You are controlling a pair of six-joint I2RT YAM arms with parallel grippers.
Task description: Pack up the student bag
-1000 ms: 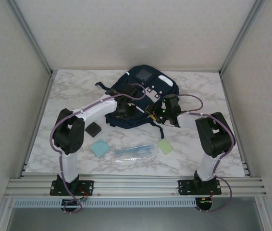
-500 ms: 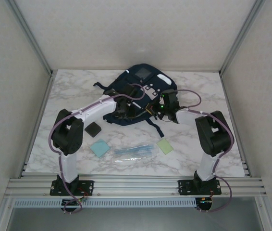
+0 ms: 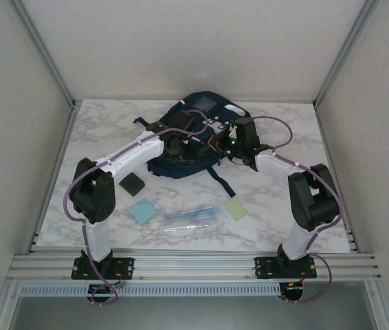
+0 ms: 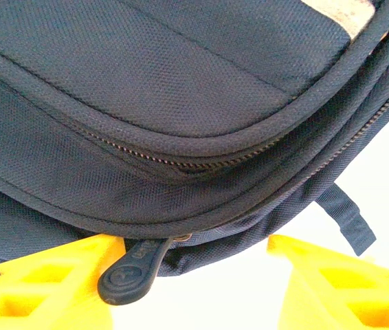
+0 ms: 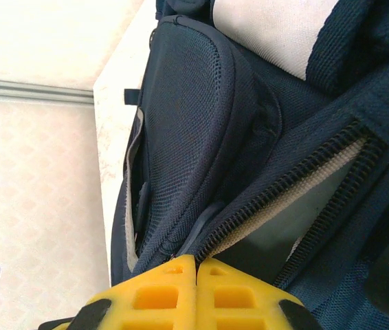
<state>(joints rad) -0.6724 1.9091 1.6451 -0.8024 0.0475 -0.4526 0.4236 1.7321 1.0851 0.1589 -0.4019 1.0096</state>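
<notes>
The student bag (image 3: 196, 134), dark navy, lies at the back middle of the marble table. My left gripper (image 3: 176, 148) hangs over the bag's near-left edge and is open. In the left wrist view its yellow fingers (image 4: 43, 289) stand wide apart under the bag's piped seam, and a black zipper pull (image 4: 134, 269) lies against the left finger. My right gripper (image 3: 223, 146) is at the bag's right side. Its fingertips (image 5: 181, 282) are pressed together on a navy zipper pull (image 5: 208, 221), at the end of a partly open zipper (image 5: 297, 182) that shows pale lining.
In front of the bag lie a black square pad (image 3: 133, 183), a light blue square (image 3: 143, 211), a clear pack of pens (image 3: 191, 216) and a pale green square (image 3: 236, 208). A black strap (image 3: 220, 180) trails from the bag toward me. Frame posts and walls close in three sides.
The left gripper has opened and the right gripper has shut. Both arms have reached farther back, and the bag has slid a little toward the rear wall.
</notes>
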